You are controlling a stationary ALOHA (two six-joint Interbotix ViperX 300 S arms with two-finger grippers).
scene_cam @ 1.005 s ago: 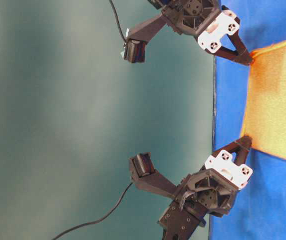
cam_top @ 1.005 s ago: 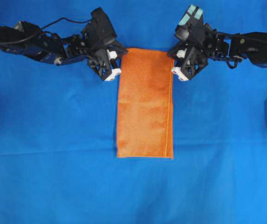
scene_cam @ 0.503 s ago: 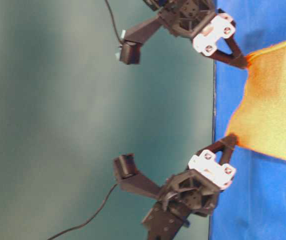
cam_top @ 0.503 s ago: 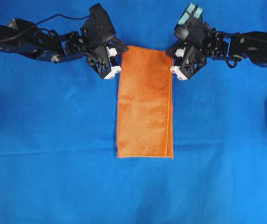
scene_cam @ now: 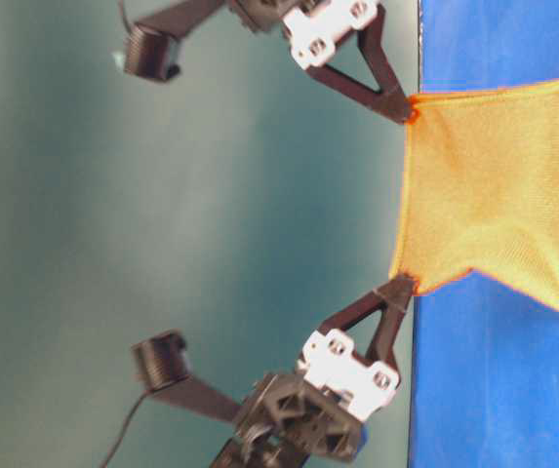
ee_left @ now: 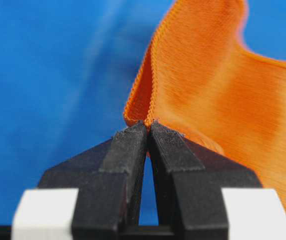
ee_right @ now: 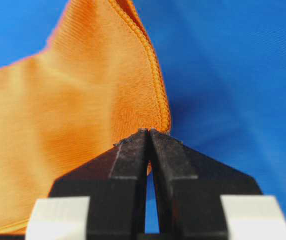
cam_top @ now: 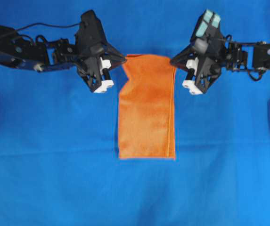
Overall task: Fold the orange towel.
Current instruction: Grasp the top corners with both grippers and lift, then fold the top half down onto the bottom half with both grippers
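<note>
Task thing: orange towel [cam_top: 146, 113], already doubled into a long strip, lying mid-bench on the blue covering [cam_top: 54, 179], long axis running from far edge toward near edge.
Near end of towel: flat on the covering, both near corners square and untouched.
Far end of towel: raised off the bench by its two corners; the left far corner pulled up and slightly outward, leaving a slanted notch in the strip's left side in the overhead view.
Left end effector [cam_top: 122, 61]: clamped tight on the towel's left far corner; hem pinched right at the fingertips [ee_left: 133, 140] in the wrist view, no gap at the tips.
Right end effector [cam_top: 172, 60]: clamped tight on the right far corner; stitched hem curling up from the closed tips in its wrist view.
Tension: far edge stretched fairly straight between the two grips in the table-level view, cloth hanging from it toward the bench.
Step in hand: judged to be the second fold, far end lifted for carrying over onto the near end.
Progress: first fold apparently done; second fold begun, nothing laid down yet.
Next move calls for: both arms travelling together toward the near edge at matched height and pace, far edge kept taut, raised corners set down on the near corners, release only once the cloth rests flat.
Risk: uneven pull dragging the resting half or skewing the strip; a corner slipping from so shallow a pinch.
</note>
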